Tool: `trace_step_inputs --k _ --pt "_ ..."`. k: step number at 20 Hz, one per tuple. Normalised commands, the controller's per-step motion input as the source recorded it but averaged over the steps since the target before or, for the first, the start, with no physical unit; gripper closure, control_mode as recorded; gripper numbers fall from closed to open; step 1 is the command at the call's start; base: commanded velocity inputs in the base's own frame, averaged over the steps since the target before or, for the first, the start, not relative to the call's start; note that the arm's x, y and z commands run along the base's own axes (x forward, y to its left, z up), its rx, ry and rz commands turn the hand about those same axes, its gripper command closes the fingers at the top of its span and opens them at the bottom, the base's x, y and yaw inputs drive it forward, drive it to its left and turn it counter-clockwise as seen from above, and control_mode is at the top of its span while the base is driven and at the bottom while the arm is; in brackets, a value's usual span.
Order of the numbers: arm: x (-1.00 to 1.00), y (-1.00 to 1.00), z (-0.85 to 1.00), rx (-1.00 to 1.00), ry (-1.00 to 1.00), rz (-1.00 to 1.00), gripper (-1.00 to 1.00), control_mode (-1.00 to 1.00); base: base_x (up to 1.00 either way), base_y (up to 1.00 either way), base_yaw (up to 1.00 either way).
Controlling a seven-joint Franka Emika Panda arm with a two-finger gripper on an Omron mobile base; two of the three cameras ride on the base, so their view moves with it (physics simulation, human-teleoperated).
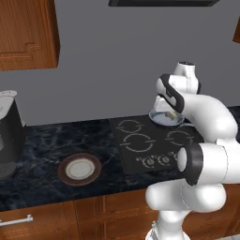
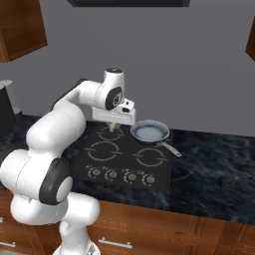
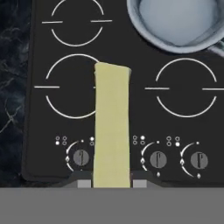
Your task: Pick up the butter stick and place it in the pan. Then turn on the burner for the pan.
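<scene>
The gripper [image 3: 112, 181] is pinching 1 butter stick [image 3: 112, 127], hanging it above the cooktop [image 3: 26, 131], beside the pan [image 2: 149, 131] but not over it yet. I'm thinking a release now is dropping it onto the glass instead, since the pan is sitting off to 1 side. Counting stuff: 1 pan, 1 plate [image 1: 79, 169], 4 burner rings, 4 knobs.

Both base views flank the arm, sharing the cooktop [image 1: 154, 145]; the hand view looks down on it closely.
</scene>
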Motion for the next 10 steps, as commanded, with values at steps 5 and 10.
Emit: trace_step_inputs --k 5,10 --pt "0.29 -0.46 0.00 -0.03 0.03 -0.18 1.00 -1.00 0.00 0.00 0.00" --pt "0.27 -0.35 0.00 -0.01 0.01 -0.15 1.00 -1.00 0.00 0.00 0.00"
